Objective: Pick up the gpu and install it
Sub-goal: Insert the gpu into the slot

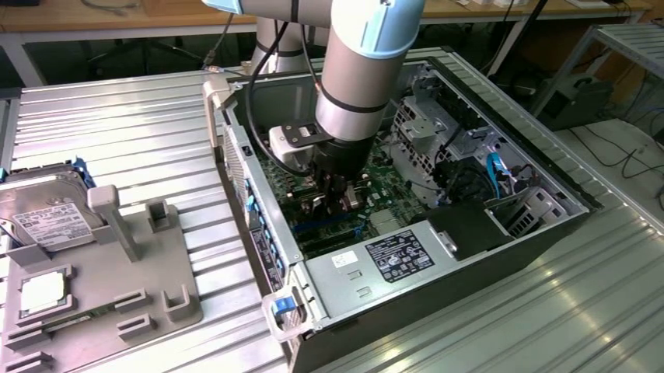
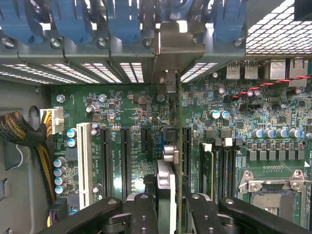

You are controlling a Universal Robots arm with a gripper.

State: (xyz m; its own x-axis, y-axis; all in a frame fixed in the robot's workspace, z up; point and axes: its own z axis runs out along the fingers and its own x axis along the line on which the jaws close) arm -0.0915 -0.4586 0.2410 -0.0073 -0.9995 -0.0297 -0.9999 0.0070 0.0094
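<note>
The tool [image 2: 171,210] grips the gpu [image 2: 166,178] between its black fingers [image 2: 144,214], one on each face. The card is seen edge-on, upright over the green motherboard [image 2: 136,107], in line with the black expansion slots [image 2: 125,161]. Its metal bracket [image 2: 171,48] meets the case's rear wall, among the blue retaining clips [image 2: 122,19]. Whether the card sits fully in its slot cannot be told. A white slot [image 2: 84,163] lies near a braided cable [image 2: 19,131]. The open processor socket [image 2: 273,195] is on the gpu's other side.
</note>
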